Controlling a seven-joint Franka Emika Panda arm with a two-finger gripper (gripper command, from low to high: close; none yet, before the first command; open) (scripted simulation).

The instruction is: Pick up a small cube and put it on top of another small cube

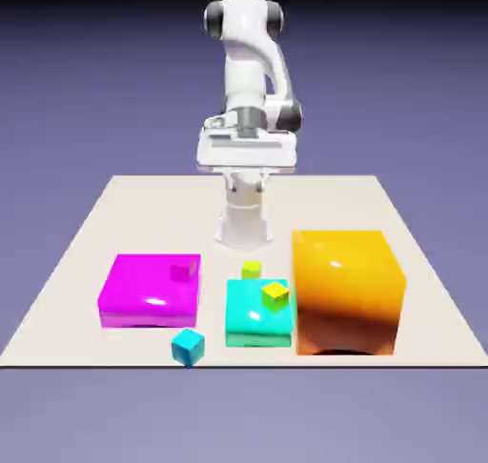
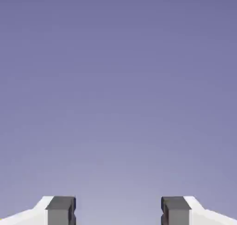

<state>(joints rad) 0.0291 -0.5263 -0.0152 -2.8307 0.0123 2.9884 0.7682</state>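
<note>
The small lime cube (image 1: 252, 270) rests on the table just behind a flat cyan block (image 1: 250, 326). The other small cube, teal-blue (image 1: 189, 346), sits near the table's front edge, in front of the gap between the magenta and cyan blocks. My gripper (image 1: 246, 158) hangs high above the far side of the table, well away from both cubes. In the hand view the gripper (image 2: 118, 211) is open: its two grey fingertips (image 2: 61, 210) stand wide apart with only the blue-violet backdrop between them. Neither cube shows in that view.
A large orange block (image 1: 348, 290) stands at the exterior view's right. A flat magenta block (image 1: 150, 294) at the left carries a tiny magenta cube (image 1: 181, 271). A tiny pure-yellow cube (image 1: 275, 294) sits on the cyan block.
</note>
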